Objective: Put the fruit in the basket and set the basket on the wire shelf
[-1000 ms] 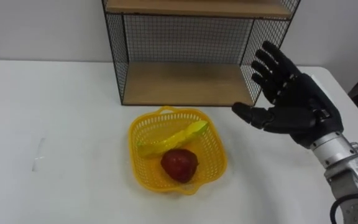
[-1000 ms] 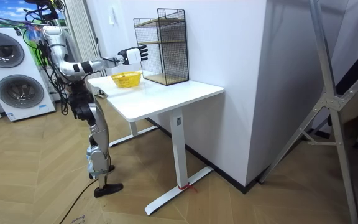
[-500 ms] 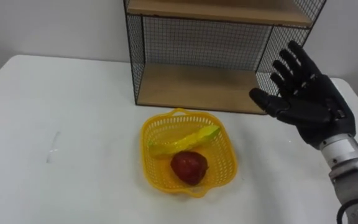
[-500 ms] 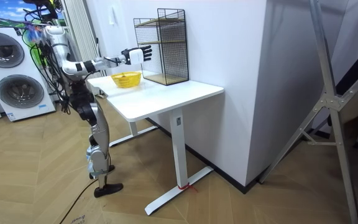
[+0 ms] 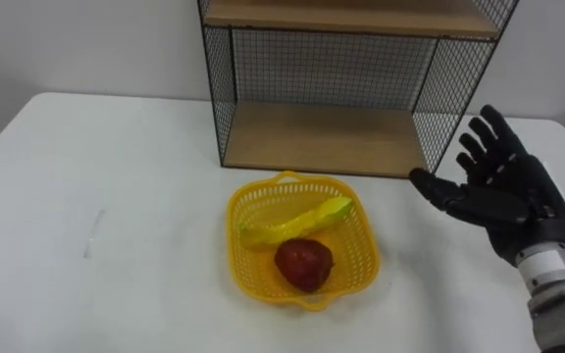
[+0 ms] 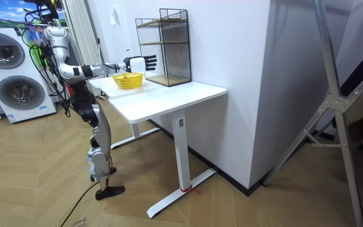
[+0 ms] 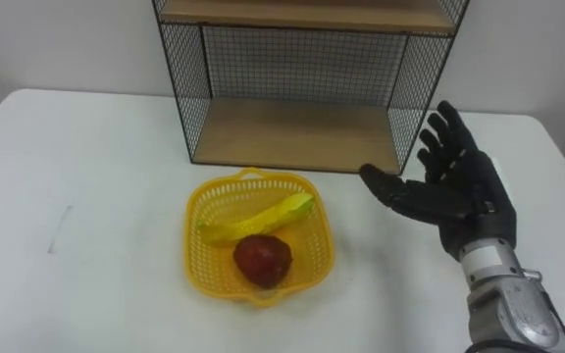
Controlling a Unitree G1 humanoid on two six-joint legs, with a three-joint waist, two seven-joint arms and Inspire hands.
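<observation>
White counter point(image 5: 116, 196), basket point(image 5: 240, 270) holding banana point(image 5: 292, 221) and red fruit point(image 5: 303, 265) before wire shelf point(image 5: 322, 137); right robot hand point(image 5: 503, 201) spread alongside; washing machines point(image 6: 11, 75) in room view.

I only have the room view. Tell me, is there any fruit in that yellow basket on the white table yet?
Observer: Yes. The yellow plastic mesh basket holds a yellow banana and a round red fruit.
Operator: Is the right hand gripping the basket?
Observer: No. The black right hand is open with its fingers spread. It is to the right of the basket and not touching it.
Operator: Is the basket inside the shelf?
Observer: No. It sits on the white table, in front of the black wire shelf with wooden boards.
</observation>
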